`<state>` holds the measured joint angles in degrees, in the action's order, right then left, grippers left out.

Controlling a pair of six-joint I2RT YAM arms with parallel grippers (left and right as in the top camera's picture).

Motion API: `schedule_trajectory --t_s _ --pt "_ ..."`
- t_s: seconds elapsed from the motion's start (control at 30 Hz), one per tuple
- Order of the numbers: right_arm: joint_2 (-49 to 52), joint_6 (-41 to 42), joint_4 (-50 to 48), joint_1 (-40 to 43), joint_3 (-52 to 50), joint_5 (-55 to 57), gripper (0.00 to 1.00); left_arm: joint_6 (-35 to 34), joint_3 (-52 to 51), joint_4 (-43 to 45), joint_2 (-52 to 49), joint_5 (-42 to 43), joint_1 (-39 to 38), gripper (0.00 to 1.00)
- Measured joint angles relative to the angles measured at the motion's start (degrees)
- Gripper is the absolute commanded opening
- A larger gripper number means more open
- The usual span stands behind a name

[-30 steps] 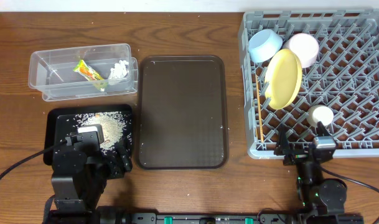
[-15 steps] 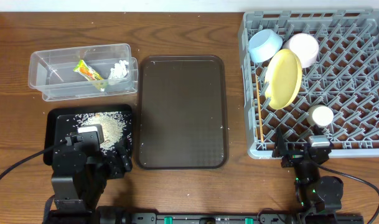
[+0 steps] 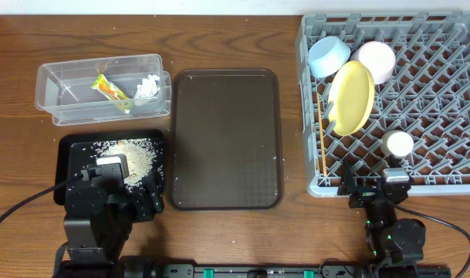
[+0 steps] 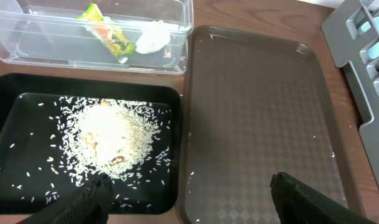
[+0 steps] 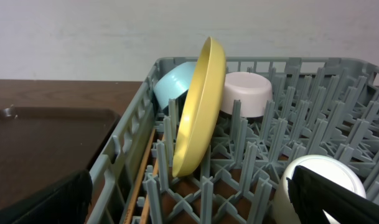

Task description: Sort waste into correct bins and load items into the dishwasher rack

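We see the left gripper (image 4: pixel 190 182) & right gripper (image 5: pixel 189 186) both spread open w/ nothing held, the wrapper (image 4: pixel 108 31) (print too small to read) in the clear box (image 4: pixel 27 55), rice (image 4: pixel 111 134) in the black tray (image 4: pixel 9 106), and the yellow plate (image 5: pixel 198 106) on edge in the rack (image 5: pixel 132 127).

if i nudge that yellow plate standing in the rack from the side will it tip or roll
Probably stiff: the yellow plate keeps its round shape while standing on edge. It leans between pegs of the dishwasher rack, so a sideways nudge would more likely tip it than roll it. Its smooth, thin rim looks slippery to pinch.
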<state>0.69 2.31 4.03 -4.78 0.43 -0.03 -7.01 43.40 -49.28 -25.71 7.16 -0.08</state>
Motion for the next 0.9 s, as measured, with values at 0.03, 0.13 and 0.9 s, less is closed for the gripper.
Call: schedule_trajectory --t_s 0.03,0.13,0.9 --pt "0.0 0.0 0.0 0.0 0.0 -0.02 0.99 0.0 0.0 0.0 0.0 0.0 0.0 0.84" --pt "0.0 0.0 0.0 0.0 0.0 -0.02 0.99 0.0 0.0 0.0 0.0 0.0 0.0 0.84" --pt "0.0 0.0 0.0 0.0 0.0 -0.02 0.99 0.04 -19.98 15.34 17.25 -1.16 0.0 0.84"
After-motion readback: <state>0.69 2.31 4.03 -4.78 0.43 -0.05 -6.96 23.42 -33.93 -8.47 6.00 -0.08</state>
